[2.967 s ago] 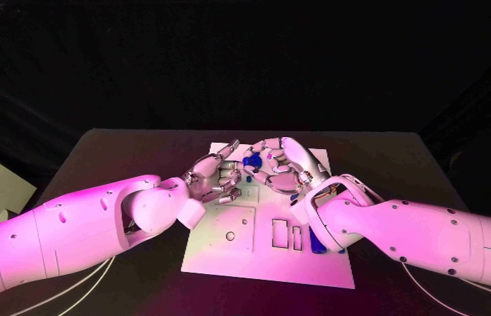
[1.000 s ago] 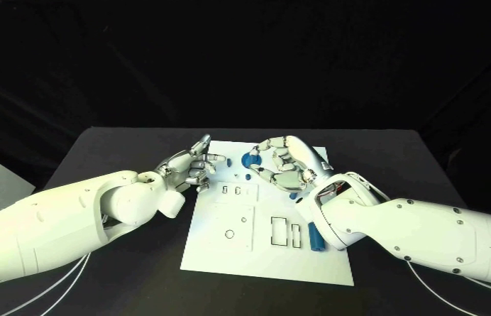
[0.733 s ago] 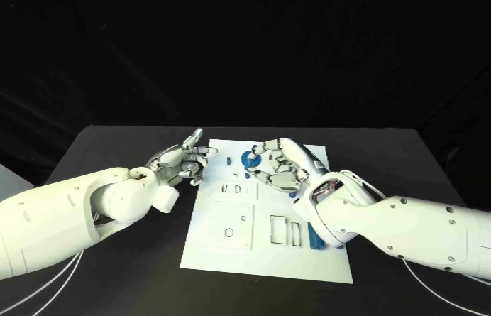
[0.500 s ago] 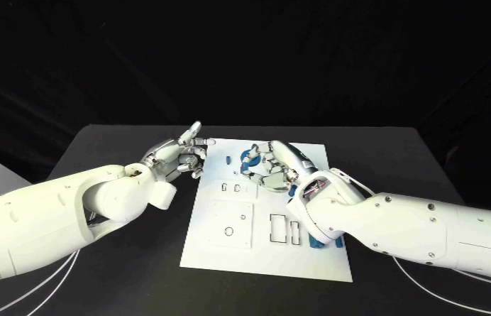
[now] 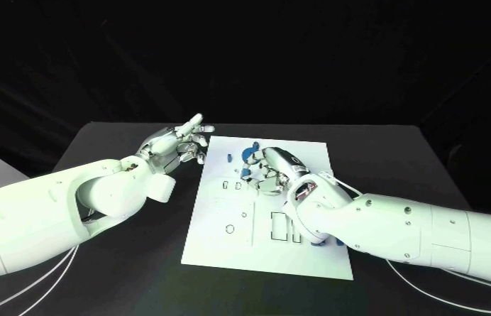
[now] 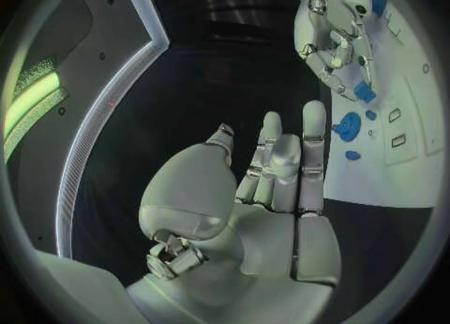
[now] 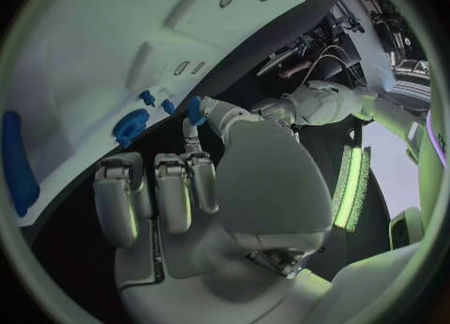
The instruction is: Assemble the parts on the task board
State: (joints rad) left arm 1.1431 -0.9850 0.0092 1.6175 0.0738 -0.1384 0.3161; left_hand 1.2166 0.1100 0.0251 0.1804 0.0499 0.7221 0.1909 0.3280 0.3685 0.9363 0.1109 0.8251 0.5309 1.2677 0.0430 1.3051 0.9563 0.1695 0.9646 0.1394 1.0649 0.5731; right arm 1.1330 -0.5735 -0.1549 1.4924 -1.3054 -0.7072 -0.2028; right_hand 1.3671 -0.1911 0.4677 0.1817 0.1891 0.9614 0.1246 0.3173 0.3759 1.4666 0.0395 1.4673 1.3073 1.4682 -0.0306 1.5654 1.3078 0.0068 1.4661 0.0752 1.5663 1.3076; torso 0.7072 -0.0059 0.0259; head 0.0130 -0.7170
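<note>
My left hand (image 5: 176, 144) is up in the middle left of the head picture, just past the left edge of the white task board (image 5: 245, 248). It holds nothing. Its fingers are apart, and one points up and away. It sits over the black table (image 5: 113, 153), not over the board.

My right hand (image 5: 274, 168) is over the upper middle of the board. Its fingers are curled down toward the board. In my right wrist picture a small blue part (image 7: 195, 109) sits at the tip of one finger, pinched there by my thumb. In my left wrist picture I see that same blue part (image 6: 364, 93) at my right hand's fingertips, low over the board.

A round blue part (image 5: 250, 151) lies on the board near its top edge, just beside my right hand's fingers. More small blue bits (image 5: 231, 158) lie near it, to its left. A long blue part (image 5: 318, 242) peeks out from under my right arm at the lower right of the board.

The board has some small slots (image 5: 278, 227) and a little round hole (image 5: 229, 229) in its lower half.
</note>
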